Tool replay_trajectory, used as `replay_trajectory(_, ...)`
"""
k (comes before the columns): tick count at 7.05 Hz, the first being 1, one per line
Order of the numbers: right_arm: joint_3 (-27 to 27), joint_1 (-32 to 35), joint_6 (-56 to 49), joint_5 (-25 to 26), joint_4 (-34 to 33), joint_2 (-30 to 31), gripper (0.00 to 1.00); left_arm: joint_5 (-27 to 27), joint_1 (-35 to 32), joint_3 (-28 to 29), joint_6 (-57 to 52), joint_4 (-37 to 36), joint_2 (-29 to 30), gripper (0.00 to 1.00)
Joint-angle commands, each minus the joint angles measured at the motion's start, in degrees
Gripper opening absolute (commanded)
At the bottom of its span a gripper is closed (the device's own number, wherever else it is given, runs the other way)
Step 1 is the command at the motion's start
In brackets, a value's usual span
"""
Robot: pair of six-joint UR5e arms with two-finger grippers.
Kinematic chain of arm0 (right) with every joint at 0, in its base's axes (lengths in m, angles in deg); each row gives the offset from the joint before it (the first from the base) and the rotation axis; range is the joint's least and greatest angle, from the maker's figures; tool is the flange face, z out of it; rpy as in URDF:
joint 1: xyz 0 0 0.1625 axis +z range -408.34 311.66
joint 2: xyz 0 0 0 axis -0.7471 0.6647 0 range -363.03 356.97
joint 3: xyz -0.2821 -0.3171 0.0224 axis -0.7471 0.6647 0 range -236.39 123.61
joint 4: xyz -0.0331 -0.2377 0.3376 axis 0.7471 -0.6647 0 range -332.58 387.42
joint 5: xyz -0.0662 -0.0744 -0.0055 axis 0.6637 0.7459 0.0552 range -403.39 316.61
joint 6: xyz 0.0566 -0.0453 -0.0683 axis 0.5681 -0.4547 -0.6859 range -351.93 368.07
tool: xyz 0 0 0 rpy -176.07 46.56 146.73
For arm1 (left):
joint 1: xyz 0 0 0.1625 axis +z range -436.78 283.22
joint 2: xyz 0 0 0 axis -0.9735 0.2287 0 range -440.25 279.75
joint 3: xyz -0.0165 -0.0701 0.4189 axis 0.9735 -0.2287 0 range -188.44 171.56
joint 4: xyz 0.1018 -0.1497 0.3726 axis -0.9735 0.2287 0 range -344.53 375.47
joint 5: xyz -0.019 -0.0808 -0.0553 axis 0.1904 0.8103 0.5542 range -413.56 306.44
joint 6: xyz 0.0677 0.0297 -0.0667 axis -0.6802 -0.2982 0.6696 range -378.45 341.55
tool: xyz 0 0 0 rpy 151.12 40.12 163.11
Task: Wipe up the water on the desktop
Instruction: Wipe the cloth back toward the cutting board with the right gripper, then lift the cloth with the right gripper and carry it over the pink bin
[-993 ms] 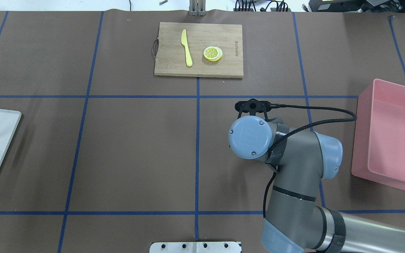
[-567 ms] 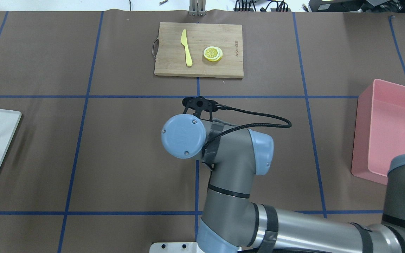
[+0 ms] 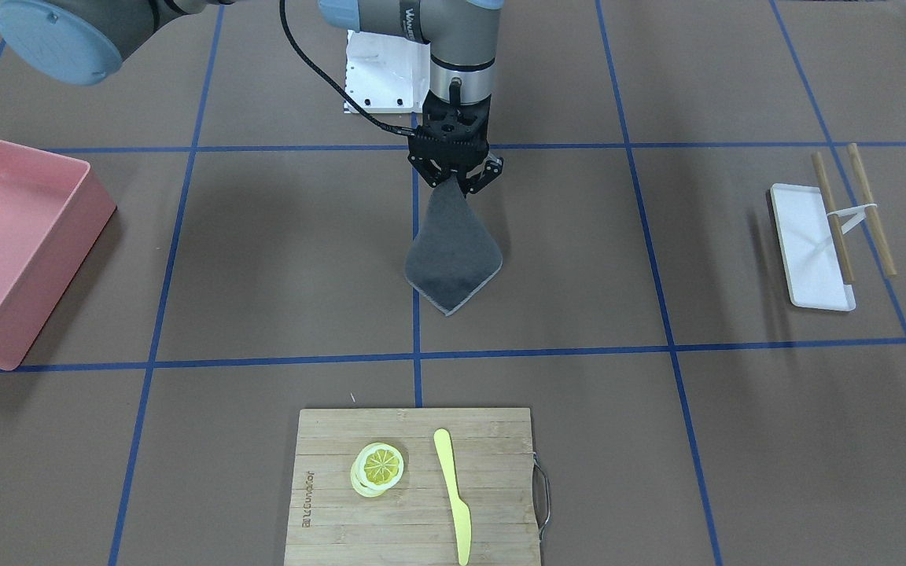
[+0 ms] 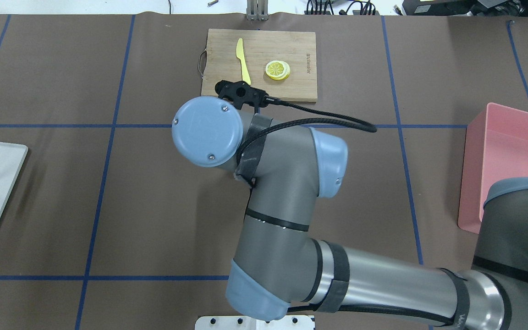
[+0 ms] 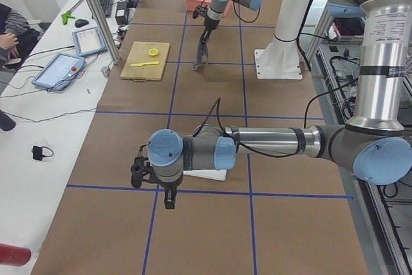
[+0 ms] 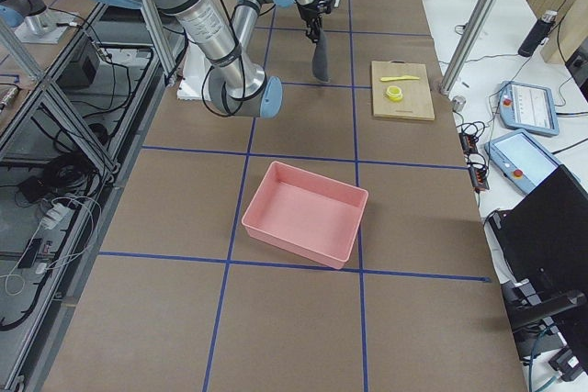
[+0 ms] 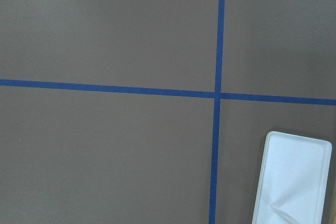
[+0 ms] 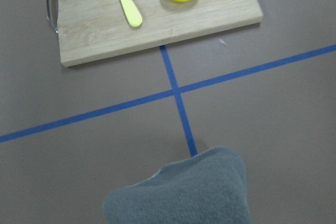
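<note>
The desktop is a brown tabletop crossed by blue tape lines; I can make out no water on it. My right gripper is shut on one corner of a grey cloth, which hangs down over the middle tape line, its lower tip at or just above the desktop. The cloth fills the bottom of the right wrist view. In the overhead view the right wrist hides gripper and cloth. My left gripper shows only in the exterior left view, held high near the white tray; I cannot tell if it is open.
A bamboo cutting board with a yellow knife and lemon slices lies beyond the cloth. A pink bin stands on the robot's right. A white tray with wooden sticks lies on its left.
My right arm has swung to the left across the table and then forward toward the cutting board, carrying the cloth along.
</note>
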Motion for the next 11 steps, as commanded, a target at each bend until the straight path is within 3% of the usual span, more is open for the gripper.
replay_trajectory(1,-16.3,7.9,-7.3,-4.9,-9.4,6.6,0.0,0.0,0.0,0.1,-0.3,-0.1,-0.1,0.98)
replay_trajectory(3,-24.8,20.3,-21.3,-15.0,-9.8,16.1,0.0,0.0,0.1,0.1,-0.4,0.0,-0.2,0.98)
replay_trajectory(7,-27.9,43.1,-58.3,-29.5,-9.7,33.1,0.0,0.0,0.1,0.1,-0.4,0.0,-0.2,0.98)
replay_trajectory(10,-28.4,53.1,-82.9,-34.0,-7.6,49.5,0.0,0.0,0.1,-0.1,-0.4,0.0,-0.7,0.98)
replay_trajectory(11,-27.6,53.8,-84.8,-34.5,-0.6,56.1,0.0,0.0,0.1,-0.1,-0.4,0.1,-0.7,0.98)
